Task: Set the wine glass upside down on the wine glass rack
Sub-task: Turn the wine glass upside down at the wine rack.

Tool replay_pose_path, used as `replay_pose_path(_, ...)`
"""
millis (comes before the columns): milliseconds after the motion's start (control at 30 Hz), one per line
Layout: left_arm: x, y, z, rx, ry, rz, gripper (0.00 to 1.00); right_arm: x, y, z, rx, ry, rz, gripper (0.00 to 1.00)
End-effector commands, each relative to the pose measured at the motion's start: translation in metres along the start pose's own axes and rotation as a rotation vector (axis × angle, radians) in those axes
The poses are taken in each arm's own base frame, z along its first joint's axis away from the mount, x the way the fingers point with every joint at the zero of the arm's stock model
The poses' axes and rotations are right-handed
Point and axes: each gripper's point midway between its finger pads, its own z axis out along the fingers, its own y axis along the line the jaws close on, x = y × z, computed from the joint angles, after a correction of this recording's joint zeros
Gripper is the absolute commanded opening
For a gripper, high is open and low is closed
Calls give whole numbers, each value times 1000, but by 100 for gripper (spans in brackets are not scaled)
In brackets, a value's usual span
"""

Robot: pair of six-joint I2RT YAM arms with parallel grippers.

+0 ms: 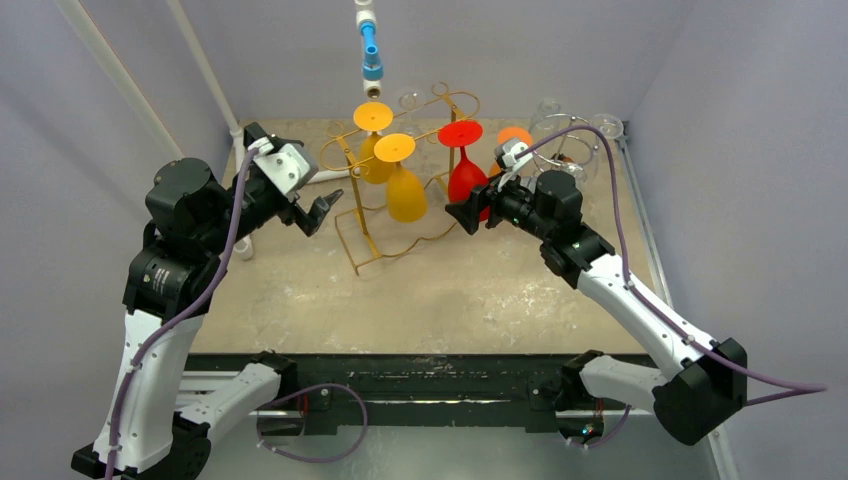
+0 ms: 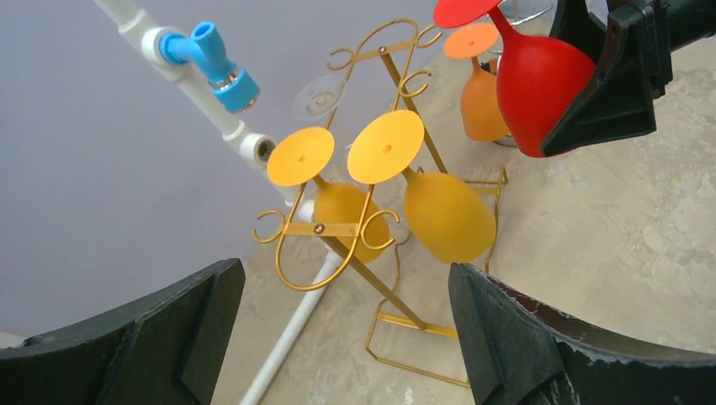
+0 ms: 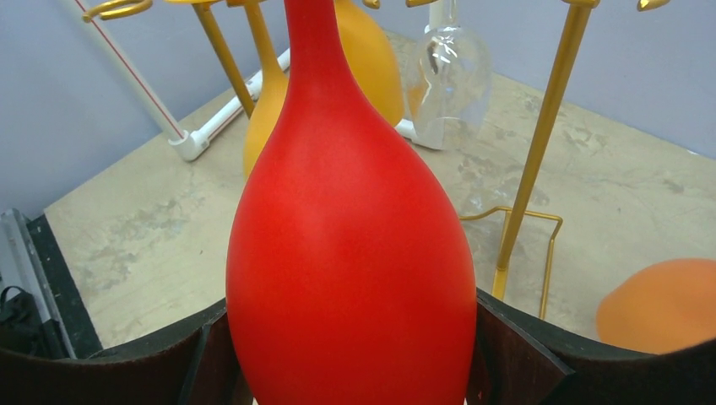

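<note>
Over the mottled surface [image 1: 480,300], my right claw [image 1: 470,214] grasps the inverted red glass [image 1: 466,182]; left claw [image 1: 322,208] released. I'd ease its stem level into the rack [image 2: 333,229].

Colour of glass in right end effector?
Red. The opaque red wine glass shows best in the right wrist view.

Left gripper [image 2: 346,291] agape, right gripper [image 1: 468,214] clasping

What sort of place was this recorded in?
Probably a lab robot test cell, not a kitchen: plain grey walls box in the tabletop, and a mock PVC tap stands behind the wire rack.
</note>
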Motion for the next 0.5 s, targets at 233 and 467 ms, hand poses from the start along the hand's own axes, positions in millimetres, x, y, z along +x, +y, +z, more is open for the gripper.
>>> replay_pose_path(233, 14, -1, -7, -39, 57, -87, 100, -26, -9, 40, -33, -90, -71, 47)
replay_pose_path(467, 18, -9, -5, -2, 62, -109, 100, -24, -22, 65, -22, -56, -86, 46)
